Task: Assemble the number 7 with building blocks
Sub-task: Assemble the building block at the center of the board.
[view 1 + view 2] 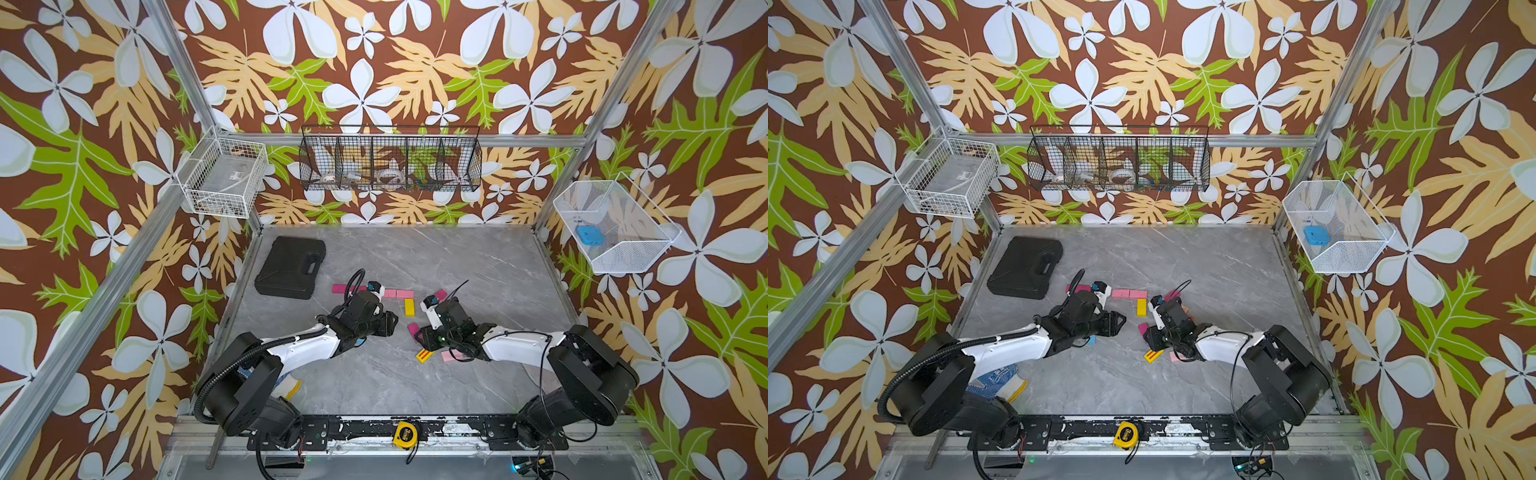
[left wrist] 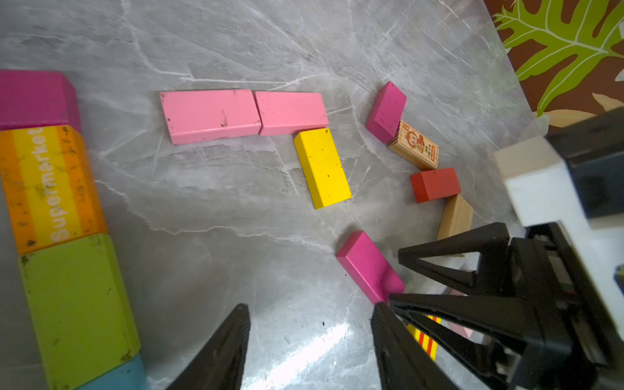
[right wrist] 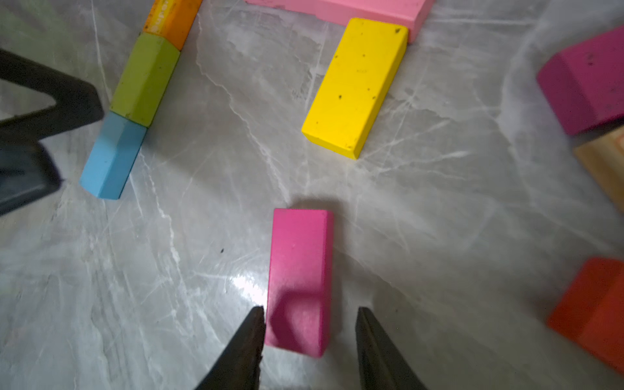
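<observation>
Pink blocks [image 1: 404,294] in row, yellow block [image 1: 409,306] (flat) just beside

Two pink blocks [image 2: 211,114] flat on the bench [image 2: 236,50], end to end and touching, forming a bar. Yellow block [image 2: 322,169] flat, short end against the bar's end piece, slanting away. Loose magenta block [image 3: 299,280] flat, apart from the yellow one. Separate line, touching end to end: end magenta block [image 2: 33,99], orange-and-yellow block [image 2: 47,189] marked "Supermarket", green block [image 2: 77,304], blue block [image 3: 111,155]. Aside, third magenta block [image 2: 386,111] touching printed wooden block [image 2: 413,148]; nearby, red block [image 2: 435,184] meeting plain wooden block [image 2: 456,217] at a corner.
</observation>
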### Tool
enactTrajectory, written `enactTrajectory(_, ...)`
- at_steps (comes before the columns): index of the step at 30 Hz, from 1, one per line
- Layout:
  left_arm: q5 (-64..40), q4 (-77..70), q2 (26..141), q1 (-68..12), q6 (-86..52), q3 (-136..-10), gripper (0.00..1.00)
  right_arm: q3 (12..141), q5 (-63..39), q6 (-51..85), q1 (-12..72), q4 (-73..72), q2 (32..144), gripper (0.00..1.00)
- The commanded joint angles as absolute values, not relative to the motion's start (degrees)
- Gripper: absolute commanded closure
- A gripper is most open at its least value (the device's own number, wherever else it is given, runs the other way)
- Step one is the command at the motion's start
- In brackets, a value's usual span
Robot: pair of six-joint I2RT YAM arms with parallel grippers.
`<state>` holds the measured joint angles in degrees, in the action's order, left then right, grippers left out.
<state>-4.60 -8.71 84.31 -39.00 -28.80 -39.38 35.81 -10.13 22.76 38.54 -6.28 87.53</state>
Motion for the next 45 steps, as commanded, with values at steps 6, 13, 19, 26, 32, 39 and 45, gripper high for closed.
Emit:
enactTrajectory(6, -5.9, -9.0, 83.8, -39.0, -30.3, -39.1, 0.35, 35.4, -12.5, 11.4, 38.5, 0.3, 86.2, 0.59)
enactTrajectory(13, -6.3, -9.0, 84.0, -39.0, -30.9, -39.2, 0.33, 36.2, -11.7, 10.6, 38.5, 0.2, 88.3, 0.65)
enactTrajectory(19, -5.6, -8.9, 84.2, -39.0, -31.3, -39.0, 0.32, 37.1, -13.6, 9.8, 38.7, -1.4, 89.8, 0.69)
enactTrajectory(26, -4.4, -9.0, 85.0, -39.0, -31.9, -38.6, 0.32, 37.6, -14.7, 10.7, 39.9, -3.4, 91.6, 0.70)
enactTrajectory(32, -4.2, -8.9, 85.2, -39.0, -31.9, -38.7, 0.32, 37.9, -13.3, 11.6, 40.3, -4.6, 93.1, 0.72)
enactTrajectory(39, -4.1, -8.9, 85.3, -39.0, -31.6, -38.8, 0.31, 39.1, -11.6, 9.9, 40.2, -3.1, 94.3, 0.72)
enactTrajectory(45, -4.0, -8.8, 86.0, -39.0, -31.9, -38.8, 0.31, 39.0, -9.7, 9.7, 40.2, -2.0, 94.1, 0.73)
